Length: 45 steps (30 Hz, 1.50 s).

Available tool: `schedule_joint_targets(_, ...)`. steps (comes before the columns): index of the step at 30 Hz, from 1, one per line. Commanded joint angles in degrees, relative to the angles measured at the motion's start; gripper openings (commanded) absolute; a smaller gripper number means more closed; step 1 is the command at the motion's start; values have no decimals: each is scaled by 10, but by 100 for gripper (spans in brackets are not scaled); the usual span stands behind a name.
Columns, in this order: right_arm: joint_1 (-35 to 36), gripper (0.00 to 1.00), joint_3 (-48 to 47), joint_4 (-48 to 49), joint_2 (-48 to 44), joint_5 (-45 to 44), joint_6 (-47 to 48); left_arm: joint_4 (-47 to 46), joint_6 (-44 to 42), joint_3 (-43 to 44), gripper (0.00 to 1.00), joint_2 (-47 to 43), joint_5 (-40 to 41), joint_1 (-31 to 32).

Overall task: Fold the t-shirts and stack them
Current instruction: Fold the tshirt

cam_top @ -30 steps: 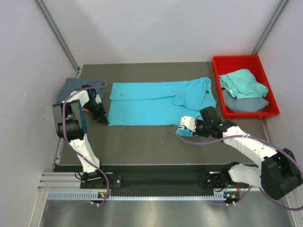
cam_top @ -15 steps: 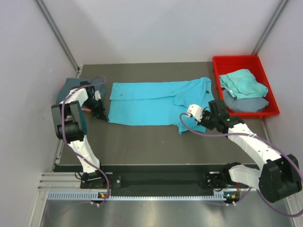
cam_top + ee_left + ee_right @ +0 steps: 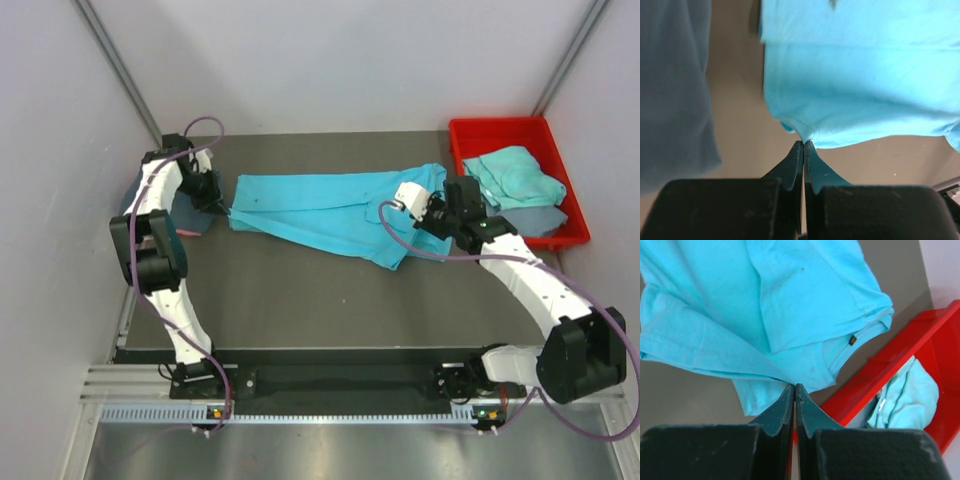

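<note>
Turquoise t-shirt (image 3: 330, 210) is lying across the far half of the bench (image 3: 300, 300), its long axis running 9 to 3 o'clock. The left hand (image 3: 803, 146) is pinching its 9 o'clock corner, and the right hand (image 3: 794, 387) is clamping its near edge toward the 3 o'clock end. The wrist views are showing both closed grips, which the top view is hiding.

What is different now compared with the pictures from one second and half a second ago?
Both arms swung toward the far side of the table. The left gripper and the right gripper, each shut on the near edge of the turquoise t-shirt, carried that edge up and back, so it no longer lies flat. The red bin, the piled shirts in it and the grey shirt at the left stayed put.
</note>
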State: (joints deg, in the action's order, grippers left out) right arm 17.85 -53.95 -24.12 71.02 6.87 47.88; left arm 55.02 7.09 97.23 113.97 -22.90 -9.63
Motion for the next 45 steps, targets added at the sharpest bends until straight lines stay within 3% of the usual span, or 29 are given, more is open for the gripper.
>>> schedule_joint_targets(1, -8, 0, -66, 24, 24, -8, -1, 22, -24, 73, 0, 40, -26, 11)
schedule_joint_targets(11, -20, 0, -141, 62, 115, -54, 13, 81, -53, 261, 0, 167, -53, 15)
schedule_joint_targets(45, -49, 0, -388, 149, 394, -118, -5, 43, -45, 314, 0, 172, 30, 8)
